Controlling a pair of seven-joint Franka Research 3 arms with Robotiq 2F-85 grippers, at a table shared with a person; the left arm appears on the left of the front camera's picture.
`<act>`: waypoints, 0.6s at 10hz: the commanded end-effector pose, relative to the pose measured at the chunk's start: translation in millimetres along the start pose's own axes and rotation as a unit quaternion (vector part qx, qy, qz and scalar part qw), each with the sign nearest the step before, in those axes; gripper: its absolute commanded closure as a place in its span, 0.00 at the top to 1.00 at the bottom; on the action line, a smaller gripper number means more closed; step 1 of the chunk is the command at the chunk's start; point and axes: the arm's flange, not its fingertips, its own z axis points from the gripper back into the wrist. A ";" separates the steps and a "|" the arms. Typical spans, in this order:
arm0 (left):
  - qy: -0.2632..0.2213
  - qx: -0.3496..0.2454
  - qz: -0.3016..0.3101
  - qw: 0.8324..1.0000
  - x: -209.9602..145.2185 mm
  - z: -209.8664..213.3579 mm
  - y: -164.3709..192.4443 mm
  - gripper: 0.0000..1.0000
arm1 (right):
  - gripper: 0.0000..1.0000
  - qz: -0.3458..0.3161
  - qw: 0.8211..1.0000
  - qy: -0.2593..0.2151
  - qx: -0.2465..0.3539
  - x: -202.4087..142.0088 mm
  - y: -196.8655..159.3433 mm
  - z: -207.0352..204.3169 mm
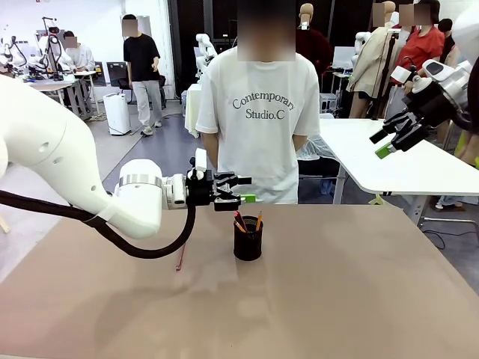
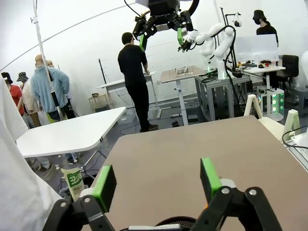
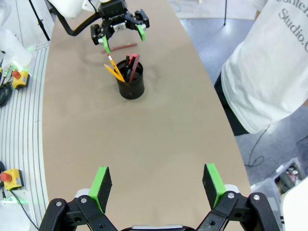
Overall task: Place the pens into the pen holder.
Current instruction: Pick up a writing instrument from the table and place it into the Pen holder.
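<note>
The pen holder (image 1: 248, 241), a black mesh cup, stands mid-table; in the right wrist view the pen holder (image 3: 131, 83) is far up the table. A yellow-orange pen (image 3: 113, 69) and a red pen (image 3: 133, 62) lean inside it, their tips showing above the rim (image 1: 239, 221). A reddish-brown pen (image 1: 180, 258) lies flat on the table to the cup's left. My left gripper (image 1: 238, 191) hovers just above the cup, open and holding nothing; its own view has the cup's rim (image 2: 181, 222) below its green pads (image 2: 104, 187). My right gripper (image 1: 389, 142) hangs high at the right, open.
A person in a white T-shirt (image 1: 258, 120) stands at the table's far edge, hands out of sight. A white table (image 1: 397, 161) stands behind at the right. The brown tabletop (image 1: 359, 284) is bare around the cup but for the pen at its left. My right gripper (image 3: 156, 185) looks down the table's length.
</note>
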 end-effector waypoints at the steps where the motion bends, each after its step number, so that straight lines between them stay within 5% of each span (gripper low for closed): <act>1: 0.005 -0.011 0.004 1.000 6.7 5.1 -9.8 1.00 | 1.00 0.001 1.000 0.004 0.001 1.4 0.9 2.2; 6: 0.001 -0.002 0.000 1.000 2.8 1.1 -3.5 1.00 | 1.00 0.001 1.000 0.004 0.001 1.4 0.9 2.2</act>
